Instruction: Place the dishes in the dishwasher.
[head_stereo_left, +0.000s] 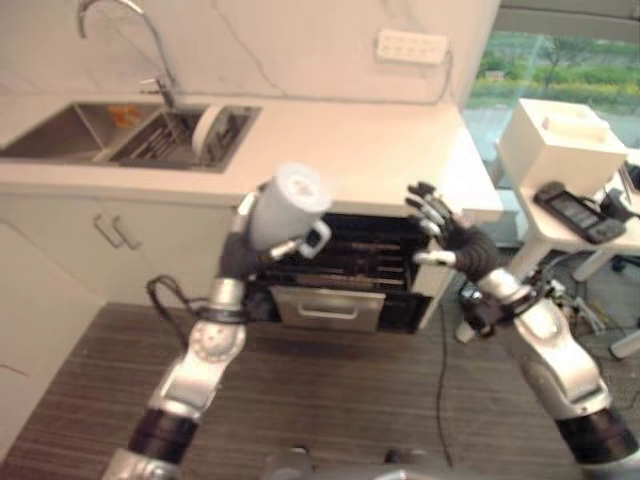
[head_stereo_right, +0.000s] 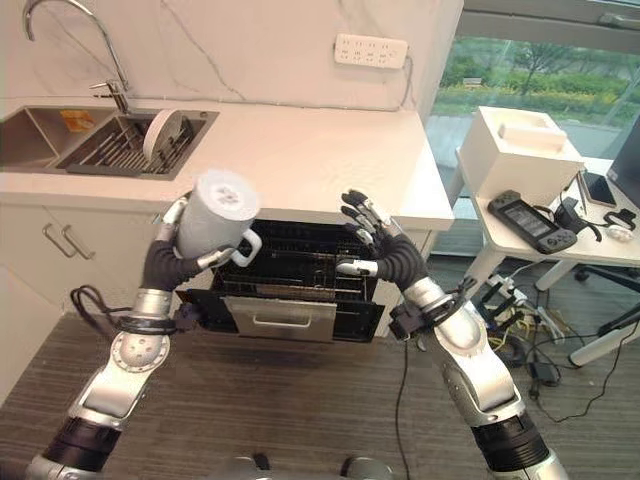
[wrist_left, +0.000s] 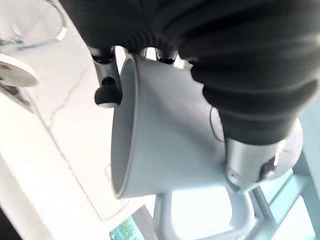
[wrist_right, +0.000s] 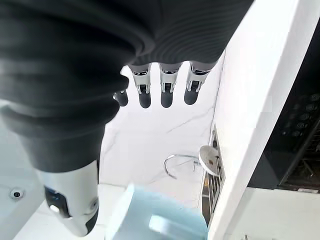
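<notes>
The left hand (head_stereo_right: 172, 262) grips a pale mug (head_stereo_right: 216, 218), its fingers (wrist_left: 107, 90) wrapped round the body and the thumb pressed near the handle, which points away from the palm. The mug is tilted with its base towards the head camera, raised above the open dishwasher (head_stereo_right: 285, 275) below the bench (head_stereo_right: 300, 150); held so, it seems ready to go rim-down onto the rack (a judgement). The right hand (head_stereo_right: 378, 245) hovers just beside the mug with its fingers (wrist_right: 167, 87) straight and spread, holding nothing, likely waiting to take it from the left hand. A plate (head_stereo_right: 160, 133) stands in the sink (head_stereo_right: 100, 150), well beyond the left fingers.
</notes>
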